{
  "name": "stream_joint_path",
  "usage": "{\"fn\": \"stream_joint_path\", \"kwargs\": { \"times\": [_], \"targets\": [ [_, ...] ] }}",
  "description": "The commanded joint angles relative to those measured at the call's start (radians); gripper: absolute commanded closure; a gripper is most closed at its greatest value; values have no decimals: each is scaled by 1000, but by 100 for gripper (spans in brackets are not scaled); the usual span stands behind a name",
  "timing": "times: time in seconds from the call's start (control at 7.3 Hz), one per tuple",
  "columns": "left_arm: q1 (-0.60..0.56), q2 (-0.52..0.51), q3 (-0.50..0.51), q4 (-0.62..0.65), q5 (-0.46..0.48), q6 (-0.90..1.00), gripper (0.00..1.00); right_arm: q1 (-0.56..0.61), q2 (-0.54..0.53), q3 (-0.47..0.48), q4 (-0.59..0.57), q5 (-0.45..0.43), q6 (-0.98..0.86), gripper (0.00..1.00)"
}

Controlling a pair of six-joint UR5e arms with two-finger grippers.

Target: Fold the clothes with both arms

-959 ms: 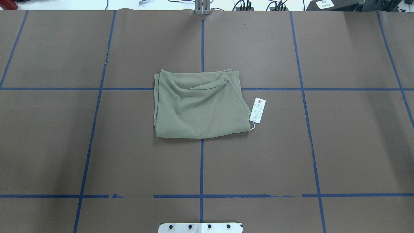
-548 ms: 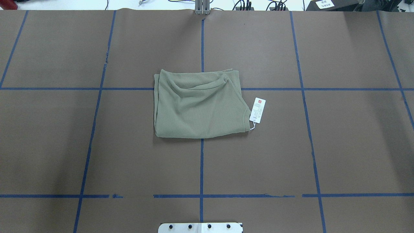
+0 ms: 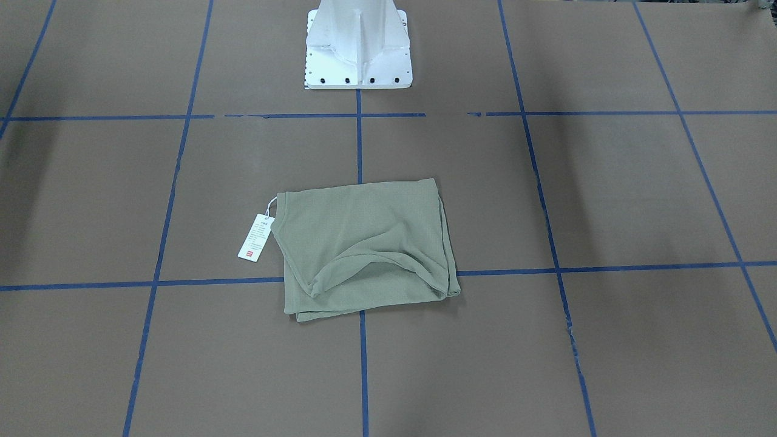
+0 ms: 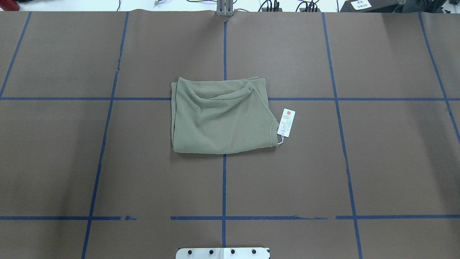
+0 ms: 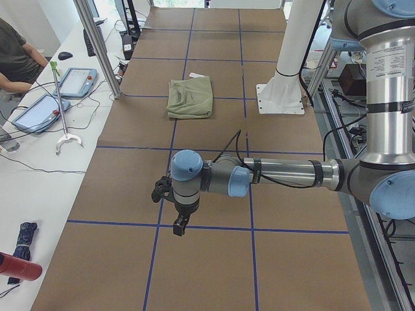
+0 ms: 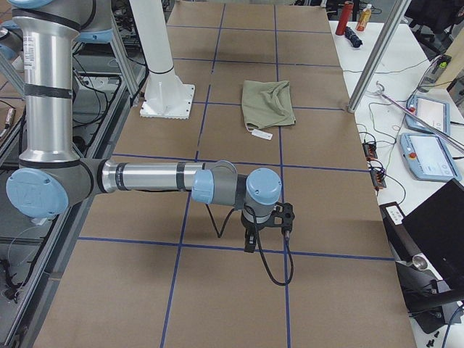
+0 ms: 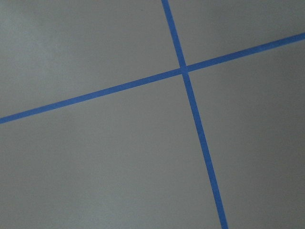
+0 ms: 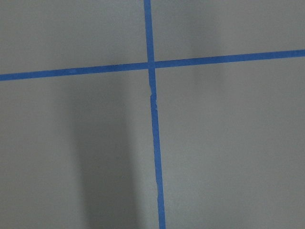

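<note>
Nothing's moved in the last second, shirt just sits there folded.

Sage-green shirt [image 4: 221, 117] lies in a rough rectangle mid-surface [image 4: 395, 162] over a blue tape crossing, with its white hang tag [image 4: 286, 123] poking out on the robot's right. Left hand [image 5: 180, 228] and right hand [image 6: 249, 245] hover low, well apart from it; can't tell if either's spread or closed.

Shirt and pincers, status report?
Left pincer, right pincer hover far from shirt, open or shut unclear. Shirt folded, hang tag sticking out. Nothing on it.
</note>
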Motion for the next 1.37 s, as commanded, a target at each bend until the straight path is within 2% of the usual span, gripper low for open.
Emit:
{"fn": "stream_joint_path", "kwargs": {
  "times": [0.0, 1.23],
  "targets": [
    [0, 5, 0, 0, -4, -108, 0, 0, 3, 5, 0, 0, 1, 0],
    [0, 8, 5, 2, -5, -138, 0, 0, 11, 3, 0, -1, 0, 0]
  ]
}}
